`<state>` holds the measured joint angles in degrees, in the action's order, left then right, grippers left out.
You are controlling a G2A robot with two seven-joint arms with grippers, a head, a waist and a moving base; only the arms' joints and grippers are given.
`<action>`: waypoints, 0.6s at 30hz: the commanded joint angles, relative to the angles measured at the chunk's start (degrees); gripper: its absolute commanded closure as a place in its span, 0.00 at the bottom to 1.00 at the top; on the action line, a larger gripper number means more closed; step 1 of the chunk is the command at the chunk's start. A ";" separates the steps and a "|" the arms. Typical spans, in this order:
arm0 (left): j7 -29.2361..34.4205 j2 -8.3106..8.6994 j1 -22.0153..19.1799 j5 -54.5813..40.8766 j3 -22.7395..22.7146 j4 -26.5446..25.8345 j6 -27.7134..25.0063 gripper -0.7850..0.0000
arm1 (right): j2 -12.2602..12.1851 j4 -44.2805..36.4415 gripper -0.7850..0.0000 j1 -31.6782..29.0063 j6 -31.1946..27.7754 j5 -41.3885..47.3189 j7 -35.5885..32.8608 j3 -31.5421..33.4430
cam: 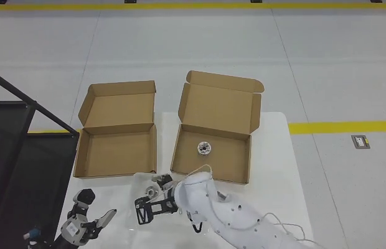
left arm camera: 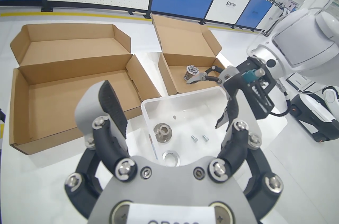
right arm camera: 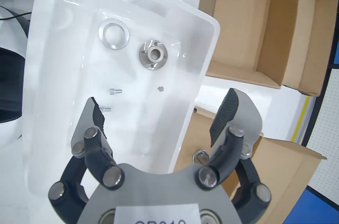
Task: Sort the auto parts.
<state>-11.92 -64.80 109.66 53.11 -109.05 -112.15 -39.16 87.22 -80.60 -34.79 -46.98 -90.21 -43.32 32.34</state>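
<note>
Looking down from the top view: two open cardboard boxes side by side on the white table (cam: 274, 187), the left box (cam: 115, 152) and the right box (cam: 211, 149), with a round metal part (cam: 204, 147) lying near the middle of the right one. Just in front of the boxes, the right gripper (cam: 139, 210), fingers spread. Nearer the robot and farther left, the left gripper (cam: 98, 206), likewise spread.

Turning to the left wrist view: left gripper (left arm camera: 169, 111) with pads wide apart, nothing between them, held to the left of a pale plastic tray (left arm camera: 148, 108) just in front of the boxes. Loose on the tray floor and apart from one another: a flanged hub (left arm camera: 163, 132), a metal ring (left arm camera: 171, 158), two small screws (left arm camera: 194, 139). Past the tray's far rim, the right gripper (left arm camera: 202, 74), parted, seen in front of the round metal part (left arm camera: 191, 71) inside the right box (left arm camera: 185, 50). Beside it, the left box (left arm camera: 66, 92).

Switching to the right wrist view: right gripper (right arm camera: 161, 116) splayed wide, nothing pinched, one finger over the tray (right arm camera: 212, 26), the other over cardboard beyond the rim. Down in the tray: metal ring (right arm camera: 114, 33) just beside the flanged hub (right arm camera: 152, 54), not touching; both screws (right arm camera: 115, 90) nearer the fingers.
</note>
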 commanded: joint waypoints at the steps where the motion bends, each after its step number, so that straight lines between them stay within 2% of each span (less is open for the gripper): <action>1: -0.01 0.00 0.00 0.00 0.00 0.00 -0.01 0.00 | 0.41 0.71 0.00 -0.37 1.46 0.16 -2.11 -0.67; 12: -0.01 0.00 0.00 0.00 0.00 0.00 -0.01 0.00 | 0.55 1.08 0.00 -0.42 1.39 0.31 -2.77 -0.96; 18: -0.01 0.00 0.00 0.00 0.00 0.00 -0.01 0.00 | 0.56 2.20 0.00 -1.93 0.79 -4.64 1.85 -3.35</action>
<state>-11.92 -64.80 109.66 53.11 -109.05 -112.15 -39.17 87.74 -78.83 -36.56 -46.34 -94.11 -42.16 29.27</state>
